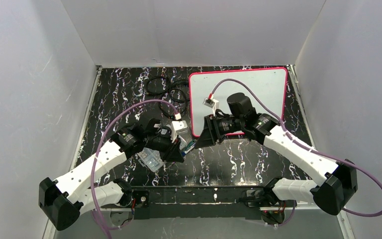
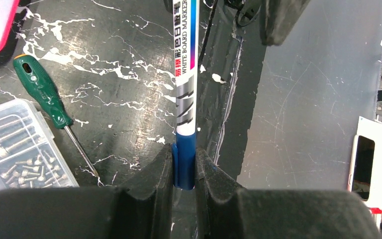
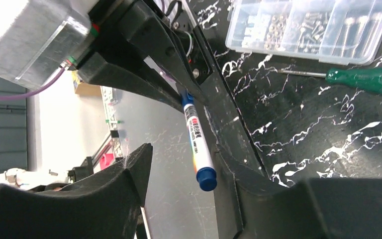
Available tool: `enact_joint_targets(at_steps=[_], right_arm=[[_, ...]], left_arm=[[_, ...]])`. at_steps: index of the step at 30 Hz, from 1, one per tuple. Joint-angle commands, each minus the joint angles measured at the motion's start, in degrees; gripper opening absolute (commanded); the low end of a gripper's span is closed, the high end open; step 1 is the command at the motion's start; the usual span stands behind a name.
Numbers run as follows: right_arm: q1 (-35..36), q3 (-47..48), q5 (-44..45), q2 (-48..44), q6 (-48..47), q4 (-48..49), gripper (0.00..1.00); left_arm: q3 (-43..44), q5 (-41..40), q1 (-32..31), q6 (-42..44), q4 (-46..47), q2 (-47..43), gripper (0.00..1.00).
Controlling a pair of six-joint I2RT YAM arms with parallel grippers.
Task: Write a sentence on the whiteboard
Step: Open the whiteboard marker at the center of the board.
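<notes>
The whiteboard [image 1: 258,87], white with a pink-red frame, lies at the back right of the table. No sentence is in view on it, and my right arm covers its lower left part. My left gripper [image 2: 184,169] is shut on the blue cap end of a whiteboard marker [image 2: 186,74]. The marker points away toward my right gripper [image 3: 189,172]. That gripper's jaws stand apart around the marker's blue tail end [image 3: 207,178]. The tail end lies close to the right finger [image 3: 251,184], with a wide gap to the left finger [image 3: 124,184]. In the top view the two grippers [image 1: 178,149] [image 1: 205,133] meet over the table's middle.
A clear box of screws [image 2: 15,144] and a green screwdriver [image 2: 42,92] lie under my left arm. Black cable coils [image 1: 164,87] lie at the back, left of the board. White walls close in the table on three sides.
</notes>
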Motion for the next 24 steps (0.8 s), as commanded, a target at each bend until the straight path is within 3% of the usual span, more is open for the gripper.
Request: enact_joint_targets(at_steps=[1,12,24], right_arm=[[0.6,-1.8,-2.6,0.7,0.3,2.6,0.54],[1.0,-3.0,-2.0,2.2,0.9,6.0,0.58],[3.2,-3.7,-1.3,2.1,0.8,5.6,0.47]], left_arm=[[-0.9,2.9,-0.3,0.2,0.9,-0.1,0.00],[-1.3,5.3,-0.7,0.1,1.2,0.6,0.00],[-1.2,5.5,-0.8,-0.4,1.2,1.5,0.00]])
